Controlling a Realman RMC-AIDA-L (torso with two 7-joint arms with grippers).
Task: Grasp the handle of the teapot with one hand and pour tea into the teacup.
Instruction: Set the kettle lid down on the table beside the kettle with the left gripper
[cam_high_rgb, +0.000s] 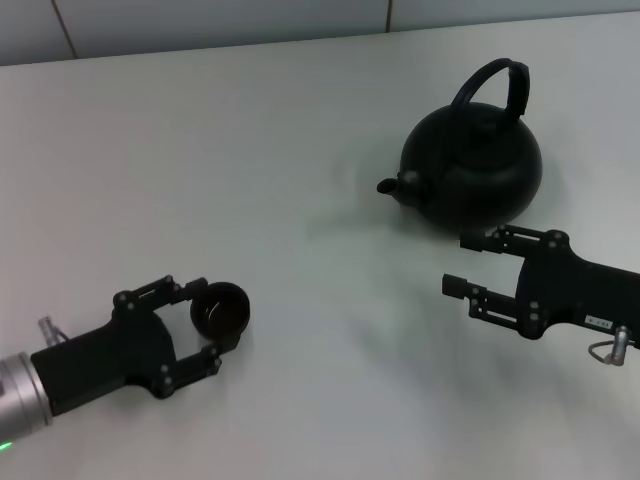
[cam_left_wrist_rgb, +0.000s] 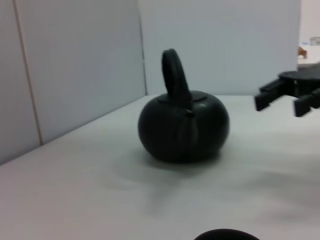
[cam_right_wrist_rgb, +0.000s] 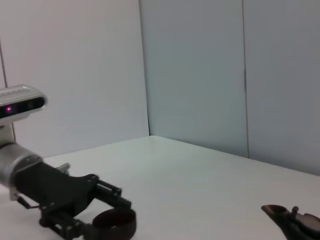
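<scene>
The matte-black teapot (cam_high_rgb: 470, 170) stands upright at the far right of the table, with its spout toward the left and its arched handle (cam_high_rgb: 495, 85) over the top. It also shows in the left wrist view (cam_left_wrist_rgb: 182, 130) with its handle (cam_left_wrist_rgb: 175, 75). My right gripper (cam_high_rgb: 455, 262) is open and empty, just in front of the teapot and apart from it; it also shows in the left wrist view (cam_left_wrist_rgb: 280, 105). The small black teacup (cam_high_rgb: 220, 308) stands at the near left. My left gripper (cam_high_rgb: 207, 325) is shut on it, one finger on each side.
The white table (cam_high_rgb: 300, 150) ends at a pale wall along the back. The right wrist view shows my left gripper (cam_right_wrist_rgb: 112, 220) with the teacup (cam_right_wrist_rgb: 117, 224), and the teapot's spout (cam_right_wrist_rgb: 295, 220) at the picture's edge.
</scene>
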